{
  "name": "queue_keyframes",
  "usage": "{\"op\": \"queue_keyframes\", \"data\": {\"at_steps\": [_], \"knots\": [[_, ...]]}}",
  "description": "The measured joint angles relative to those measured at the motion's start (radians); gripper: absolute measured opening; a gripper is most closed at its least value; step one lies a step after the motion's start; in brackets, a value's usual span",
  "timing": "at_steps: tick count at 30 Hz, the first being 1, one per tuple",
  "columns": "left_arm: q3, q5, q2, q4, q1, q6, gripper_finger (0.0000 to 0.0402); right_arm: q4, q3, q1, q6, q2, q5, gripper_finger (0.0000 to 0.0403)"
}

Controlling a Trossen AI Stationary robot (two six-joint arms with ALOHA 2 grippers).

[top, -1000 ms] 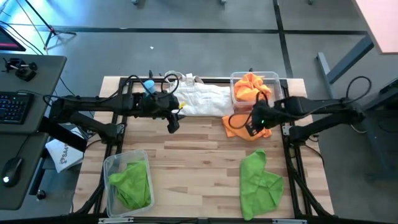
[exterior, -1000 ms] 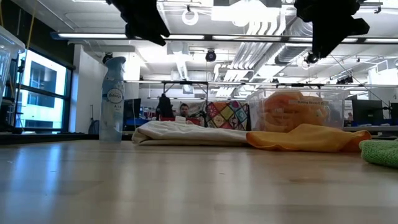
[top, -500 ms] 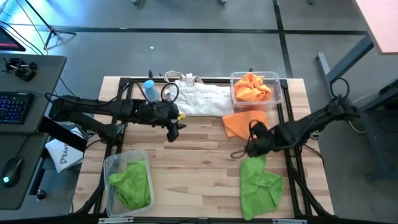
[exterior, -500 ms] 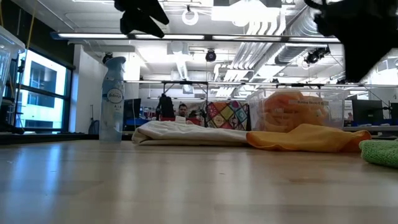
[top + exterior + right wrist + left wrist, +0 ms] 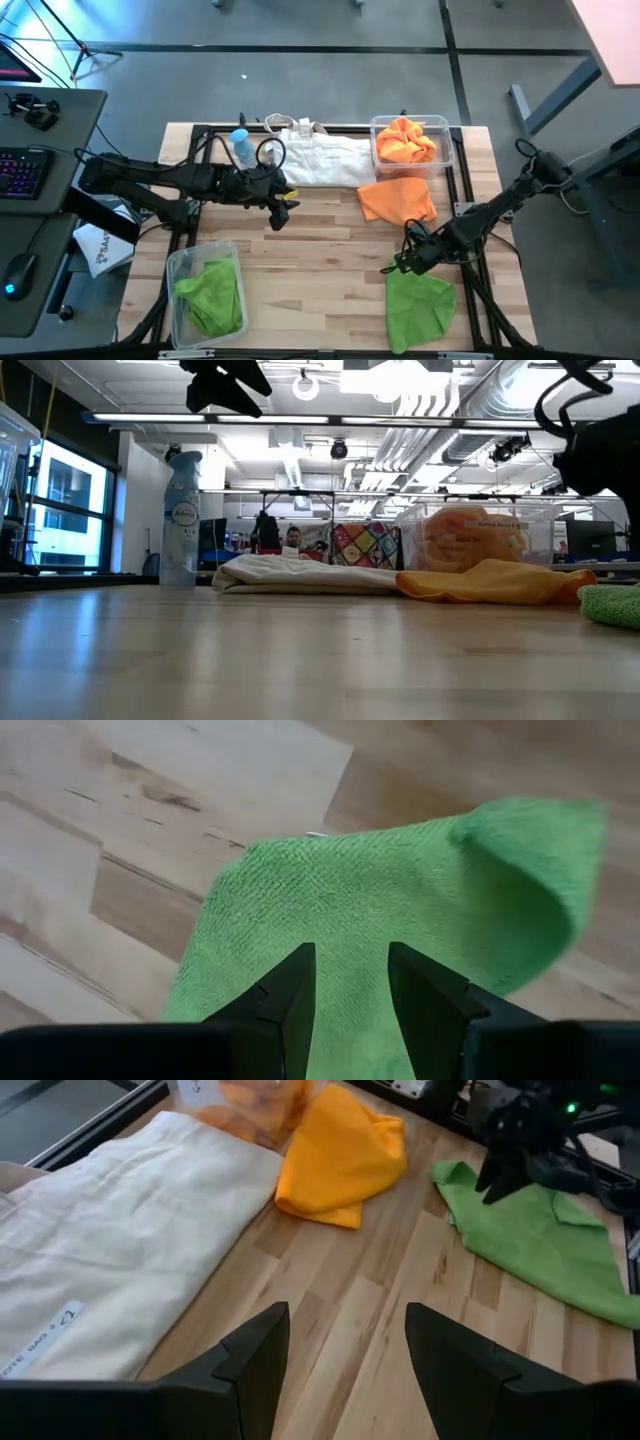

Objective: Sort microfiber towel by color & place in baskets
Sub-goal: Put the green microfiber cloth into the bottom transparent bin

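One green towel [image 5: 418, 305] lies spread on the table near its near right corner, a corner curled up [image 5: 540, 870]. An orange towel [image 5: 397, 200] lies flat in front of the far right basket [image 5: 447, 140], which holds orange cloth. The near left basket [image 5: 178, 265] holds green cloth. My right gripper [image 5: 403, 262] is open and hovers over the green towel's far left corner, fingers either side of it [image 5: 348, 995], close to the table [image 5: 600, 450]. My left gripper [image 5: 277, 213] is open and hangs over bare wood at the table's middle left [image 5: 345, 1350].
A white fabric bag [image 5: 325, 158] lies along the far edge, with a clear spray bottle with a blue cap [image 5: 242, 148] standing to its left. Black frame rails run along the table's sides. Bare wood [image 5: 320, 250] spans the middle between the baskets.
My right gripper has swung from above the orange towel toward the table's near edge and come lower, ending over the green towel's far corner. My left arm has shifted slightly toward the near edge, uncovering the bottle. No towel has moved.
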Motion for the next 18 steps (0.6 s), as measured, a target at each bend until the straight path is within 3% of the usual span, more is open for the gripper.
{"op": "queue_keyframes", "data": {"at_steps": [6, 13, 15, 18], "knots": [[0.0, -0.001, 0.0, 0.0, 0.0, -0.023, 0.0188, 0.146, -0.079, 0.012, 0.013, 0.045, -0.007, 0.0122], [0.0, -0.001, 0.0, 0.0, 0.0, -0.024, 0.0188, 0.158, -0.085, 0.009, 0.013, 0.153, 0.026, 0.0117], [0.0, -0.003, 0.0, 0.0, 0.001, -0.024, 0.0188, 0.158, -0.075, -0.003, 0.002, 0.169, 0.054, 0.0098], [0.0, -0.003, 0.0, 0.0, 0.001, -0.024, 0.0188, 0.157, -0.048, -0.021, -0.054, 0.173, 0.132, 0.0034]]}}
